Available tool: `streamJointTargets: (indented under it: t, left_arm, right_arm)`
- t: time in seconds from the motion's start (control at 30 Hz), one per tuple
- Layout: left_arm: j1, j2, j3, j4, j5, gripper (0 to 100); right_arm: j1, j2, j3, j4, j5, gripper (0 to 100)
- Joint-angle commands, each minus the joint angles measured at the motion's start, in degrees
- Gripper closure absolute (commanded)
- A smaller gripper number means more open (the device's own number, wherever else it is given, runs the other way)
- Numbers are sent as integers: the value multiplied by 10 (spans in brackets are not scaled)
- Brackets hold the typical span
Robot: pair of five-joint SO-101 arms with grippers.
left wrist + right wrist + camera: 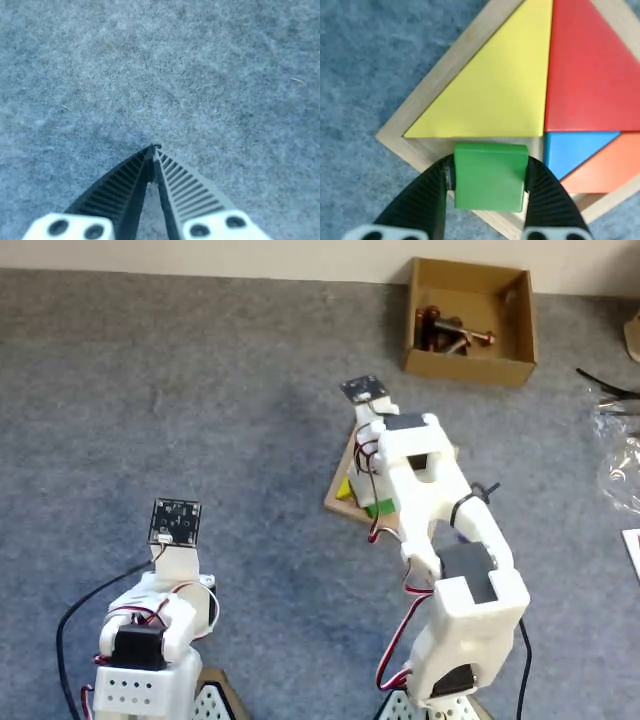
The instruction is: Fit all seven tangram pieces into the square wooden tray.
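Wood [445,65] frames the square tray, a pale rim round a shallow floor, with the tray lying corner-on to the arms on the grey felt-like table [200,390]. In the right wrist view a large yellow triangle [495,90] lies with its long side flush against one rim. A large red triangle [590,70] lies edge to edge with it. Under the red one sits a smaller blue piece [572,150], and an orange piece [605,170] touches the blue along a slanted edge.

The right end effector [490,181] pinches a green square block [490,165] by two opposite sides, one black ribbed finger on each. The block is matte, with softly rounded corners. It sits just beside the yellow triangle's lower edge, a thin strip of bare tray floor between them, and its near part overlaps the rim. Whether it touches the floor cannot be told.

From the high view, the right arm [440,500] stretches over the tray [337,502], where bits of yellow [345,490] and green [380,508] show at its near corner. The left end effector [153,149] hangs over bare table well apart from the tray, its fingers pressed together at the tips — nothing between them. A cardboard box [465,368] with copper-coloured items stands beyond the tray.
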Motion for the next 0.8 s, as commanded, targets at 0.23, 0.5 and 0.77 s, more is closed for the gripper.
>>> streamJointTargets:
  t: [0.23, 0.5, 0.77]
  left_arm:
    - [9, -4, 11, -1, 4, 995]
    - [9, -4, 11, -1, 4, 995]
    - [9, -4, 11, -1, 4, 995]
  right_arm:
    - [19, -1, -52, -4, -2, 906]
    - [20, -1, -52, -3, -2, 863]
    - [21, -2, -53, -3, -2, 843]
